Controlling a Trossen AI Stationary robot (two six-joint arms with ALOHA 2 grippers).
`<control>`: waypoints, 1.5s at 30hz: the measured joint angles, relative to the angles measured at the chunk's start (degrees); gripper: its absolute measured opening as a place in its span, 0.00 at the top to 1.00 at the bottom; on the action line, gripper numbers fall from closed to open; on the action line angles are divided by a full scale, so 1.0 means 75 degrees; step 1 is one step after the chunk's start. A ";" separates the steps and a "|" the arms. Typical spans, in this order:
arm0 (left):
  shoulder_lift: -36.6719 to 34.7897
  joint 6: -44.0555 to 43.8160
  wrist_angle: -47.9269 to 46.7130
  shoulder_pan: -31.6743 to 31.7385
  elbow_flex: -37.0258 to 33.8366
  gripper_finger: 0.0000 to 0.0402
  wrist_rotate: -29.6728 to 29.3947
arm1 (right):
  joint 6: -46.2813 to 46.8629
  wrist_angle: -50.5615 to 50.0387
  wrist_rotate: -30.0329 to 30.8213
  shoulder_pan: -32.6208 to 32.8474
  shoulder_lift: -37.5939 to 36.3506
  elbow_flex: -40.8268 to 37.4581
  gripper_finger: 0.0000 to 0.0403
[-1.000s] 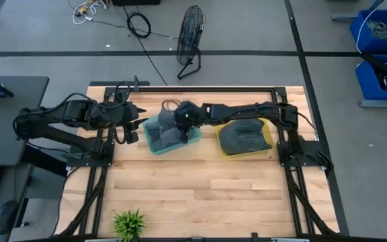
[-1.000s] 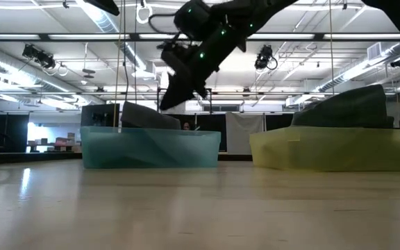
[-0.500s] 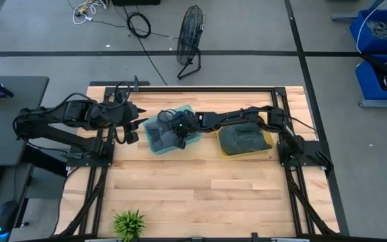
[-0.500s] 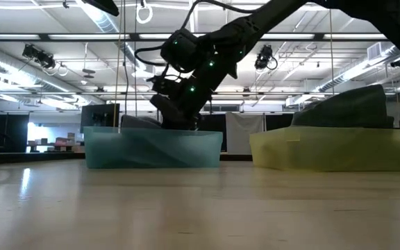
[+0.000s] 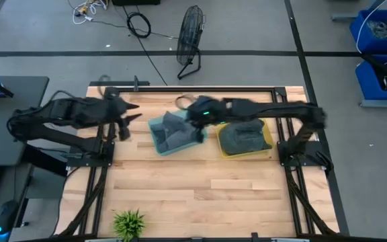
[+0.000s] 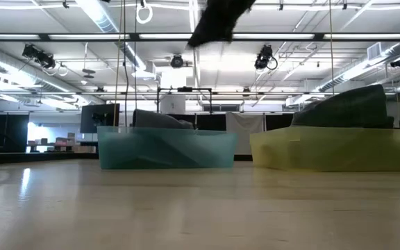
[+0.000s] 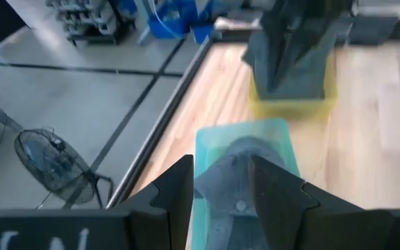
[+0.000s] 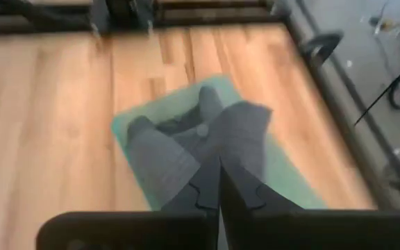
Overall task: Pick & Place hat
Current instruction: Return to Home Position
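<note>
A grey hat point(image 5: 172, 128) lies crumpled in the teal bin point(image 5: 154, 126), its button facing up point(image 8: 201, 130). Dark hats point(image 5: 242, 138) are piled in the yellow bin point(image 5: 269, 138) to the teal bin's right. My right gripper point(image 5: 198, 131) hovers shut above the teal bin's right side and holds nothing point(image 8: 219, 191); in the low view it is high above the bins point(image 6: 217, 17). My left gripper point(image 5: 127, 121) waits open just left of the teal bin, looking over the grey hat point(image 7: 238, 184).
The two bins stand side by side on the far half of the wooden table point(image 5: 200, 195). A small green plant point(image 5: 128, 222) stands at the near edge. A floor fan point(image 5: 190, 33) is beyond the far edge. Black frame rails point(image 5: 294, 195) run along both sides.
My right gripper dipped down into the teal bin, then rose well clear of it and drew back toward the table's right. The teal bin slid a little to the right. My left gripper drew back slightly toward the left edge.
</note>
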 joint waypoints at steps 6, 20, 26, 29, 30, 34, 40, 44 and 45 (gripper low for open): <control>-0.1446 -0.0287 -0.0237 0.0000 -0.0102 0.65 -0.0017 | -0.0522 -0.1193 0.1145 0.0571 -0.2230 -0.0069 0.99; -0.5303 0.0694 0.4288 0.0003 -0.5139 0.65 0.0560 | 0.0764 0.2308 0.2241 0.1506 -0.7189 -0.6830 0.99; -0.6075 0.0716 0.5768 0.0003 -0.6490 0.65 0.0912 | 0.0275 0.4575 0.1905 0.1504 -0.9179 -0.9203 0.99; -0.6406 0.0723 0.6280 0.0003 -0.7019 0.65 0.1015 | 0.0143 0.5169 0.1730 0.1508 -1.0024 -1.0000 0.99; -0.6494 0.0732 0.6407 0.0003 -0.7187 0.65 0.1025 | 0.0140 0.5307 0.1727 0.1506 -1.0274 -1.0207 0.99; -0.6456 0.0731 0.6786 0.0003 -0.7598 0.65 0.1024 | 0.0172 0.5339 0.1851 0.1506 -1.1131 -1.0864 0.99; -0.6475 0.0575 0.6826 0.0003 -0.7973 0.65 0.1019 | 0.0166 0.5328 0.1869 0.1506 -1.1963 -1.1562 0.99; -0.6462 0.0554 0.6790 0.0000 -0.8255 0.65 0.1020 | 0.0163 0.5338 0.1869 0.1506 -1.2229 -1.1868 0.99; -0.6465 0.0588 0.6804 0.0003 -0.8316 0.65 0.1020 | 0.0163 0.5343 0.1870 0.1506 -1.2263 -1.1954 0.99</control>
